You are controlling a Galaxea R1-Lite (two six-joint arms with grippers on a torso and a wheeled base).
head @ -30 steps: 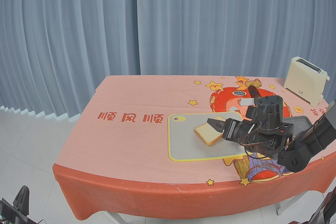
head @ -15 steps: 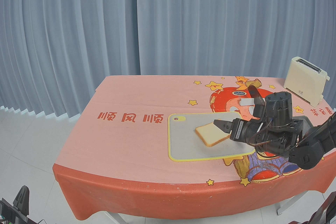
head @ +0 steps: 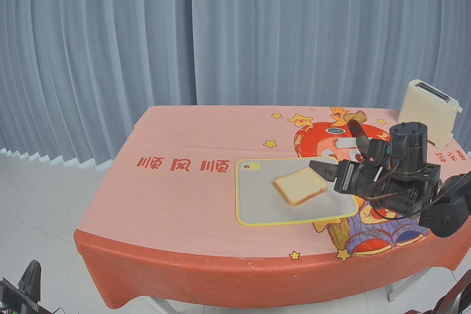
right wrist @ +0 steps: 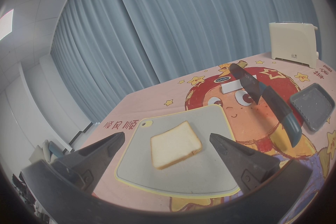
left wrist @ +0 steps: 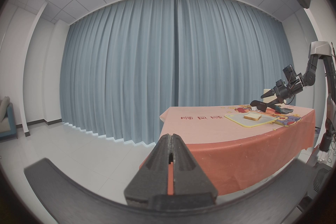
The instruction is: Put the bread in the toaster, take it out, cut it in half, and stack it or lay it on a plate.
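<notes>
In the head view we see the bread (head: 300,185) lying flat on the cutting board (head: 255,207), our right jaws spread just beside it, not touching. The left wrist view shows our left jaws pressed together, well apart from the surface (left wrist: 196,126). The right wrist view has the knife (right wrist: 266,98) and toaster (right wrist: 293,42) beyond the bread.

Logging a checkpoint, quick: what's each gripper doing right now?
Left gripper: shut, holding nothing.
Right gripper: open, empty; bread lies free on the cutting board.
</notes>
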